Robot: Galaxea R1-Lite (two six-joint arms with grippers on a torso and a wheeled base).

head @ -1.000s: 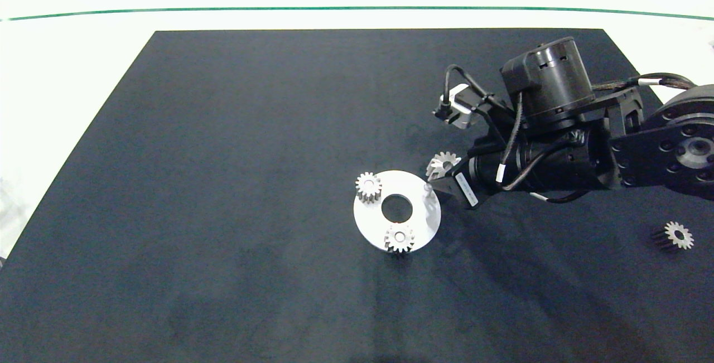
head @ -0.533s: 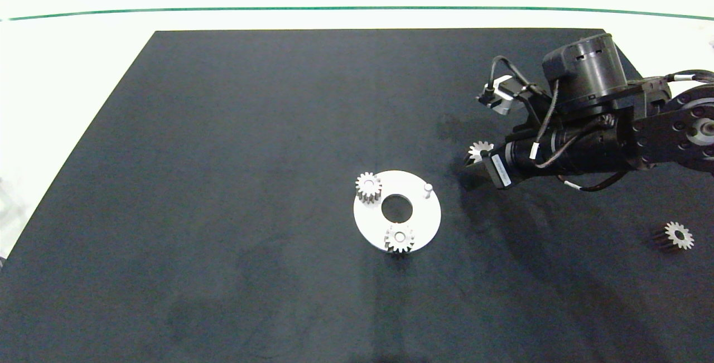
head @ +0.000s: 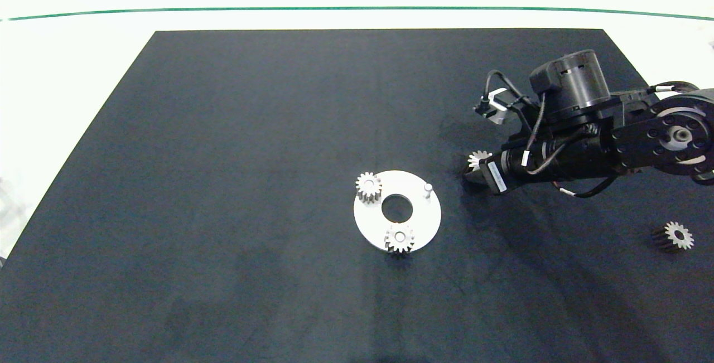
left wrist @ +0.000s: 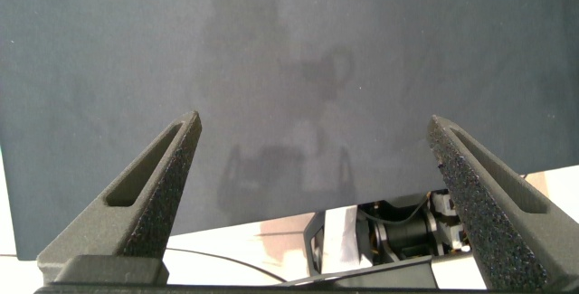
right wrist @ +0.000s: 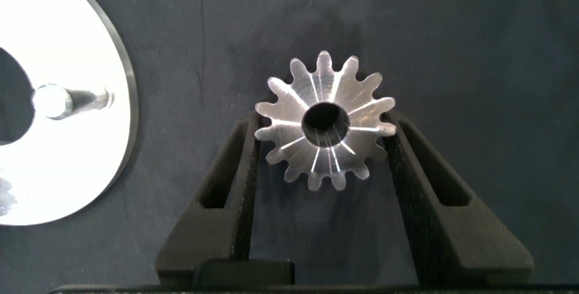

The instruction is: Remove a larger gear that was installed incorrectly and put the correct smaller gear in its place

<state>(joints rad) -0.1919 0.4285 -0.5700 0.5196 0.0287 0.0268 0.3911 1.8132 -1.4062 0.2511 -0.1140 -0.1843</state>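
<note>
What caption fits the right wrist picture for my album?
Right gripper clamps the larger gear beside the round plate and its bare peg.

No text, number or brand is showing clearly; a small white label (head: 495, 175) is sitting behind the right gripper (head: 473, 169), unreadable.

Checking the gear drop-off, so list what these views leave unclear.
- Whether the larger gear already rests on the mat: head view, the right arm covers most of it; right wrist view looks straight down, so no height shows.
- Right end effector: head view, hidden under the arm.
- Left arm: absent from head view, so its position is unknown.
- Smaller gear: head view only, too small for tooth detail.
</note>
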